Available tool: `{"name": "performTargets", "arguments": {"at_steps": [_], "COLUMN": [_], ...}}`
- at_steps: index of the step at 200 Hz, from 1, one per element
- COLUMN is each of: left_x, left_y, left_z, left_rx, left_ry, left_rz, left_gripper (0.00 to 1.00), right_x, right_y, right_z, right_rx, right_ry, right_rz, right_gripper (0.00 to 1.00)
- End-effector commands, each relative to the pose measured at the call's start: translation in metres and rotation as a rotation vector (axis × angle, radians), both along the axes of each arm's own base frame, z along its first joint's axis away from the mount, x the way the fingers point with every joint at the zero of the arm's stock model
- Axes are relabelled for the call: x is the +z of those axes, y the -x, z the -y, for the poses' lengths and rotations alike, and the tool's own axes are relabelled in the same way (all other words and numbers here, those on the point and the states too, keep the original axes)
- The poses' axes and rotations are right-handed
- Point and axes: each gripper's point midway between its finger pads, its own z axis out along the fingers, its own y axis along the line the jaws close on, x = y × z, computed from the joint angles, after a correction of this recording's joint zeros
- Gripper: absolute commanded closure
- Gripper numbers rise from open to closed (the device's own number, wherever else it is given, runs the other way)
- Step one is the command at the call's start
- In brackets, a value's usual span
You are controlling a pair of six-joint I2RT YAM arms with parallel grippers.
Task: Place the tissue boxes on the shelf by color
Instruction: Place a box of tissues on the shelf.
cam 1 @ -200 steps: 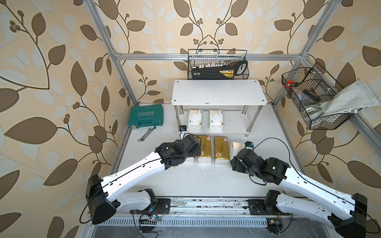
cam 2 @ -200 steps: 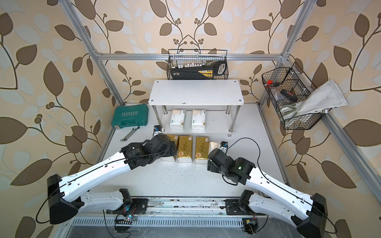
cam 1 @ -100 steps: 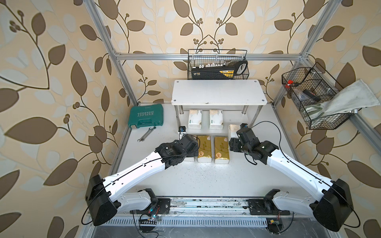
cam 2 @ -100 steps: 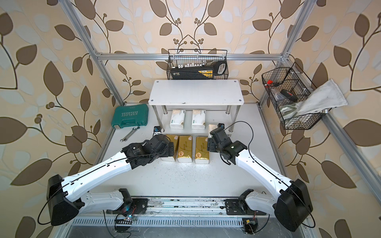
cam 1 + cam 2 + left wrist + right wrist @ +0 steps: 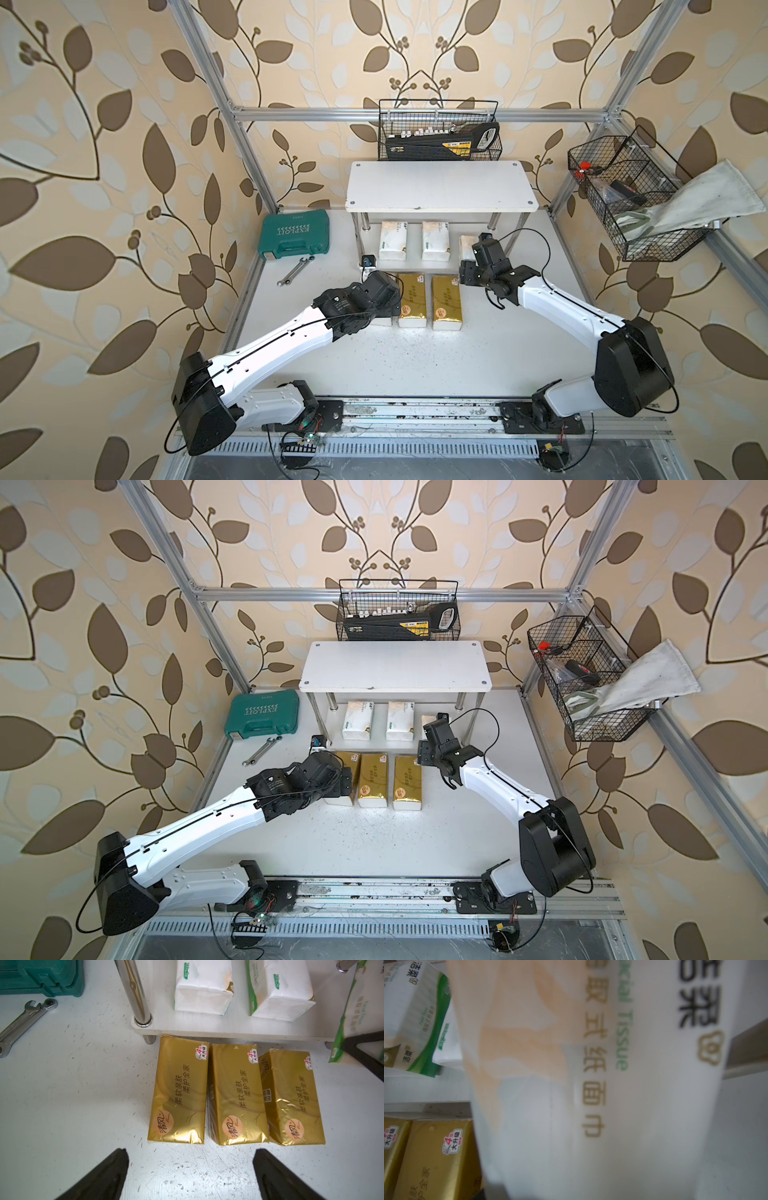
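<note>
Handling: likely soft, light, slick-filmed; best pinched mid-length across the narrow width. Right hand (image 5: 468, 259) clamped on white pack (image 5: 464, 245) at lower shelf board (image 5: 228, 1029), centre-right of frame. Left hand (image 5: 190, 1152) spread wide, just short of three gold packs (image 5: 234, 1095) on desk (image 5: 62, 1084).

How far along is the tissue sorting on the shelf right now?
Done: two white packs lie on the lower board of the shelf. In hand: the right gripper is shut on a third white pack at that board's end, beside them. Left: three gold packs sit on the table in front of the shelf, the top board is bare, and the left gripper hangs open by them.
</note>
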Motion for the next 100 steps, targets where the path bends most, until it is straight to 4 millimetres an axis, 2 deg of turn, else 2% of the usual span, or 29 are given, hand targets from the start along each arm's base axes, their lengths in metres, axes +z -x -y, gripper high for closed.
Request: {"name": "performTargets", "arguments": {"at_steps": [1, 100], "left_x": [0.004, 0.004], "left_y": [0.001, 0.005], "left_z": [-0.004, -0.009], "left_rx": [0.007, 0.016], "left_ry": [0.019, 0.021], "left_rz": [0.002, -0.003], "left_gripper": [0.01, 0.01], "right_x": [0.013, -0.009], "right_y": [-0.024, -0.062], "right_z": [-0.004, 0.008], "right_rx": [0.004, -0.029], "right_ry": [-0.011, -0.011], "right_rz": [0.062, 0.011], "right_gripper": [0.27, 0.27]}}
